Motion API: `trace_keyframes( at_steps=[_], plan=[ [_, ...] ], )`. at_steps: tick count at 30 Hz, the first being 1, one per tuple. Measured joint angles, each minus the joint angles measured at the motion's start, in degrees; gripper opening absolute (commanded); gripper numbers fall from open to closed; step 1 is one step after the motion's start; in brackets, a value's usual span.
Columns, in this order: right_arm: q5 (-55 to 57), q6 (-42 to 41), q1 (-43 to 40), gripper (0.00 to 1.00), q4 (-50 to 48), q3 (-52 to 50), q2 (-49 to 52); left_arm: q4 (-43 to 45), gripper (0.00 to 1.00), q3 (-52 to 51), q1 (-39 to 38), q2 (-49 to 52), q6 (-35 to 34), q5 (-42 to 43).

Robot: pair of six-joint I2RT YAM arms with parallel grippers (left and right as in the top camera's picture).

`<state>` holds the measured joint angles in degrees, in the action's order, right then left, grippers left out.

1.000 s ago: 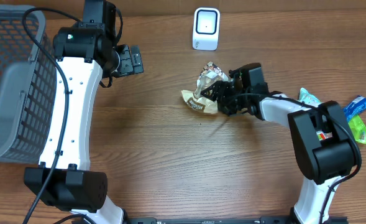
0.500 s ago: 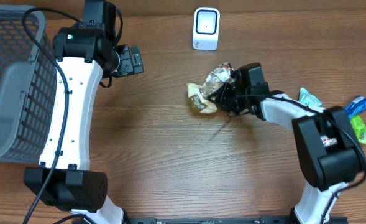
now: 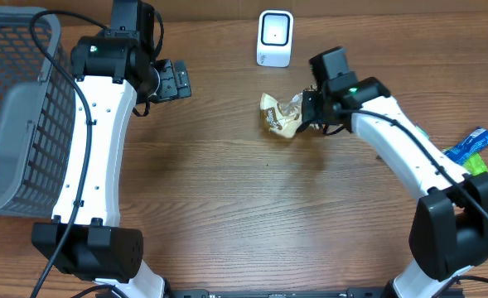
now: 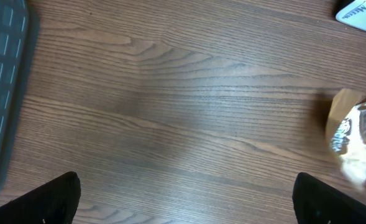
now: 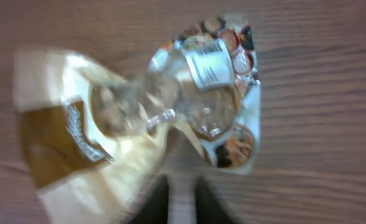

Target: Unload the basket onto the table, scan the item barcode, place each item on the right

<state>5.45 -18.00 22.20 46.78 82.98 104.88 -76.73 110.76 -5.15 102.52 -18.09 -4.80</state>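
Overhead, right fingers (image 3: 311,110) nearly shut above snack bag (image 3: 281,116) near scanner (image 3: 274,38), left fingers (image 3: 176,80) wide, well apart across table (image 3: 252,207).

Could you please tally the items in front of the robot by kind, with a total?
Barcode scanner: 1
Grey basket: 1
Packets: 4 (cream snack bag, blue packet, green packet, teal packet)
Total: 6 in view
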Motion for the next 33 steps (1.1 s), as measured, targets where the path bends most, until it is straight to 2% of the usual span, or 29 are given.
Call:
trace_keyframes(
  at_steps=[2,3,4,9,14,19,26,29,33],
  plan=[
    [2.4,-1.4,1.2,0.7,1.7,0.0,0.0,0.0,1.0,0.0,0.0,0.0,0.0,0.0],
    [3.1,-3.2,1.6,0.78,2.3,0.0,0.0,0.0,1.0,0.0,0.0,0.0,0.0,0.0],
    [3.4,-6.5,1.5,0.81,2.8,0.0,0.0,0.0,1.0,0.0,0.0,0.0,0.0,0.0],
    [-3.2,-18.7,-4.0,0.81,-0.2,-1.3,0.0,0.0,1.0,0.0,0.0,0.0,0.0,0.0],
    [-14.1,-23.6,-11.2,0.79,-8.3,-8.1,0.0,0.0,1.0,0.0,0.0,0.0,0.0,0.0],
    [-20.3,-29.4,-11.7,0.79,-17.7,-15.9,0.0,0.0,1.0,0.0,0.0,0.0,0.0,0.0],
    [-21.7,-40.5,-10.8,0.82,-36.3,-27.2,0.0,0.0,1.0,0.0,0.0,0.0,0.0,0.0],
    [-18.7,-45.5,-10.8,0.83,-48.9,-31.8,0.0,0.0,1.0,0.0,0.0,0.0,0.0,0.0],
    [-17.0,-47.9,-10.8,0.82,-57.4,-32.9,1.3,0.0,1.0,0.0,0.0,0.0,0.0,0.0]
  ],
)
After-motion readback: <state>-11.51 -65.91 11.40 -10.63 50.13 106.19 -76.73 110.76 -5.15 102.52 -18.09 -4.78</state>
